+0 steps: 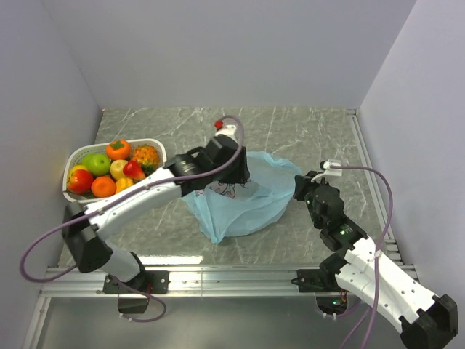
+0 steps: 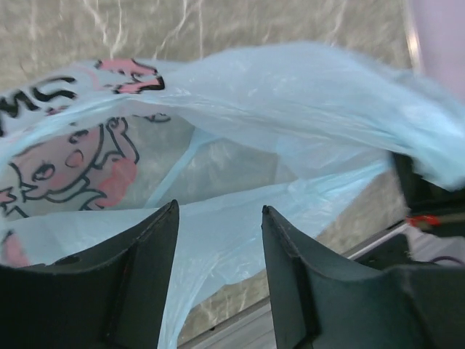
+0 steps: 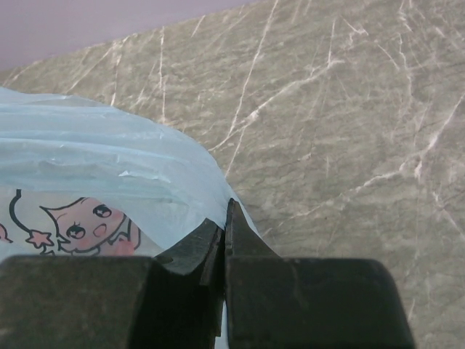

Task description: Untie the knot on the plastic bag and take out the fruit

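Observation:
The pale blue plastic bag [image 1: 243,198] lies crumpled at mid-table, its cartoon print facing up [image 2: 65,163]. No knot is in view, and in the left wrist view the bag's mouth gapes. My left gripper [image 1: 237,174] hovers over the bag's far left part. It is open [image 2: 218,209], with blue film showing between the fingers [image 2: 149,251]. My right gripper [image 1: 298,187] is at the bag's right edge, shut on the film [image 3: 225,212]. The fruit [image 1: 103,187] sits in the white basket [image 1: 71,161] at the left: pear, orange, red pieces and persimmon [image 1: 118,149].
A green apple [image 1: 96,163] and an orange pineapple-like fruit [image 1: 145,155] share the basket. Grey walls close in the left, back and right. An aluminium rail [image 1: 225,275] runs along the near edge. The left arm [image 1: 138,200] reaches diagonally from the near left.

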Robot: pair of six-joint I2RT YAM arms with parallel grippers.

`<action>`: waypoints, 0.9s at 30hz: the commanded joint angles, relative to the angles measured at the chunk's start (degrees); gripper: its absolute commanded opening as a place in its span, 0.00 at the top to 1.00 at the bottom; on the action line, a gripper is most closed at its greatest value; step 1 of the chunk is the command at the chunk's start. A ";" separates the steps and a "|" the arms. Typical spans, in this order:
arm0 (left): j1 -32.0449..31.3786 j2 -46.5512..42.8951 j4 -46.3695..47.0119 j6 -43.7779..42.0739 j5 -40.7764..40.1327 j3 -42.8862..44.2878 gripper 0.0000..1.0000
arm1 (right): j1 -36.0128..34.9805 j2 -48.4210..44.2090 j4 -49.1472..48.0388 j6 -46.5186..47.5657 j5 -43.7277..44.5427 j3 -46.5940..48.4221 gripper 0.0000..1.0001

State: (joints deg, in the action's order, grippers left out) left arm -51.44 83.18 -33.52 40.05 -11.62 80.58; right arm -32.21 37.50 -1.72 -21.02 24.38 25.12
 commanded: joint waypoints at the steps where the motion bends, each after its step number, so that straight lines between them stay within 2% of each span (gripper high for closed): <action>1: -1.03 3.92 1.78 -0.50 -2.34 -0.77 0.46 | 0.30 -1.46 -4.26 -1.13 0.49 -0.69 1.00; 6: -1.73 6.91 1.53 1.16 -6.04 -6.20 0.49 | 0.30 -1.81 -4.70 -1.66 4.61 -1.74 1.00; 10: -2.17 7.62 -2.07 7.74 -10.61 -12.44 0.51 | 0.30 -2.16 -5.05 -3.68 8.91 -2.97 1.00; 15: -2.96 0.42 1.43 13.20 -10.98 -26.22 0.63 | 0.39 -2.51 -5.05 -10.09 13.58 -4.82 1.00; 18: -3.31 -3.80 3.37 15.14 -9.66 -31.51 0.64 | 0.39 -3.48 -5.05 -13.69 14.29 -5.96 1.00; 23: -3.75 -8.12 6.79 15.06 -5.79 -36.36 0.58 | 0.39 -5.41 -7.42 -17.91 11.93 -9.65 1.00; 26: -3.76 -7.51 10.38 13.13 -2.46 -37.95 0.49 | 0.39 -4.72 -8.65 -19.06 8.76 -11.06 1.00; 27: -3.84 -7.07 11.19 12.25 -1.31 -37.86 0.43 | 0.39 -4.36 -8.31 -19.50 7.71 -10.97 1.00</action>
State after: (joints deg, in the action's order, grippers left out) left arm -54.87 75.79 -27.24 53.43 -17.19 43.51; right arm -32.21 32.77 -6.83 -37.17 33.34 14.63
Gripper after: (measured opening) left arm 0.538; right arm 0.008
